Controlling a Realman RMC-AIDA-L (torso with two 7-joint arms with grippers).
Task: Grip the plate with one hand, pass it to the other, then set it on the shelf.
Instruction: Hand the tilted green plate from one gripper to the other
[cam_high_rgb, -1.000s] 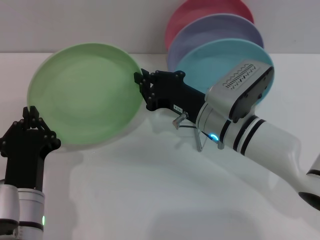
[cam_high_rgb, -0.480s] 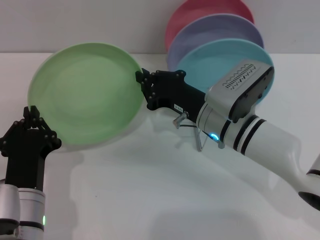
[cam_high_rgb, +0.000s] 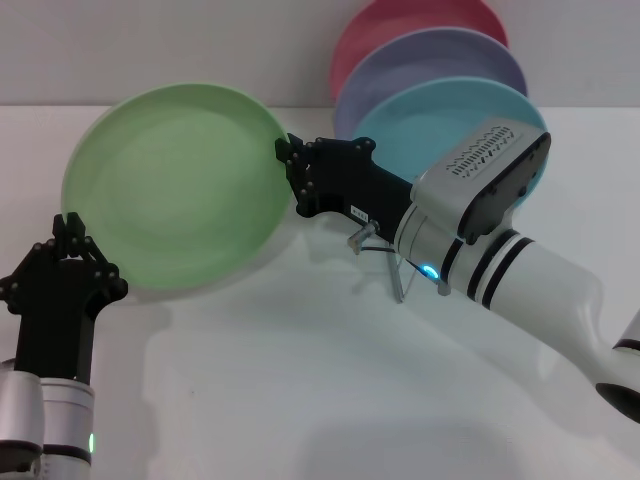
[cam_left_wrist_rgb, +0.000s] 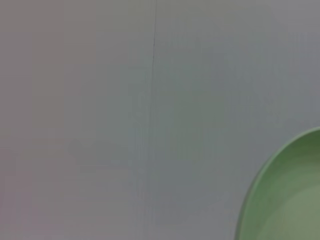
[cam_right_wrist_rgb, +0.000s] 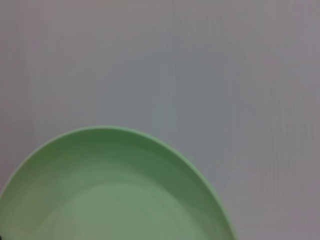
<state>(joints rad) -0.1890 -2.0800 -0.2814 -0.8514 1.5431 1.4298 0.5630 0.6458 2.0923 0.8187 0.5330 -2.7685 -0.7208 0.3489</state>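
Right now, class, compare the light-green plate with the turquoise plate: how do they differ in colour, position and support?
The light-green plate is pale green; the turquoise plate is blue-green. The light-green plate is held tilted above the table, the right gripper at its rim and the left gripper at its lower edge; the turquoise plate stands upright in the shelf, in front of the lavender plate. Both are round, shallow-rimmed.

Matte light-green plate (cam_high_rgb: 175, 190); thin shiny metal-wire shelf (cam_high_rgb: 395, 270); smooth white table (cam_high_rgb: 330, 390).
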